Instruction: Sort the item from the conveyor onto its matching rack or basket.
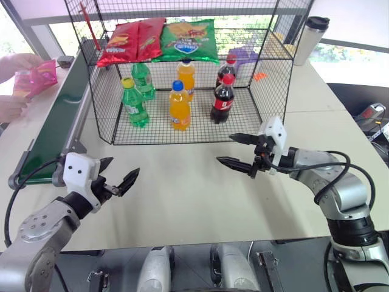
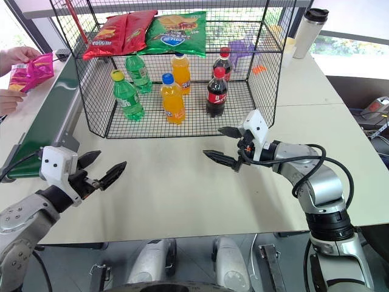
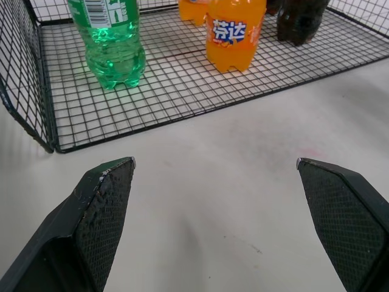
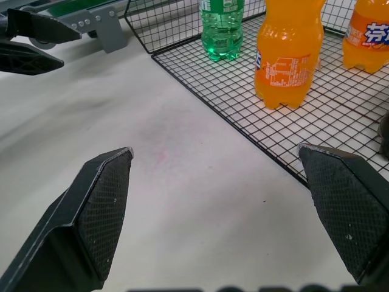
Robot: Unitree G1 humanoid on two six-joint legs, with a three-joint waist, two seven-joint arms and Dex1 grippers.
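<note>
At the far left edge of your head view, the pink chip bag is off the table, pinched between a person's hands; it sits just beside the far end of the green conveyor, not on the belt as far as you can tell. The conveyor runs along the left side of the table, its near roller end close to your left claw.

Your left claw hovers over bare table near the front left corner of the wire cage, fingers spread wide with nothing between them. Your right claw hangs over the table just in front of the cage's front edge, pointing left across the table, also spread wide and empty. The two claws are well apart from each other, with open tabletop between them.

Inside the cage, on the mesh floor, you have six bottles: two green bottles on the left, two orange bottles in the middle and two cola bottles on the right, all upright. On the upper mesh shelf lie two red chip bags side by side, with a green chip bag just beside them to the right. Something purple sits at the back right of the cage; you cannot tell what it is.

Beyond the cage's right side a steel travel mug with a black lid stands upright on the table.
</note>
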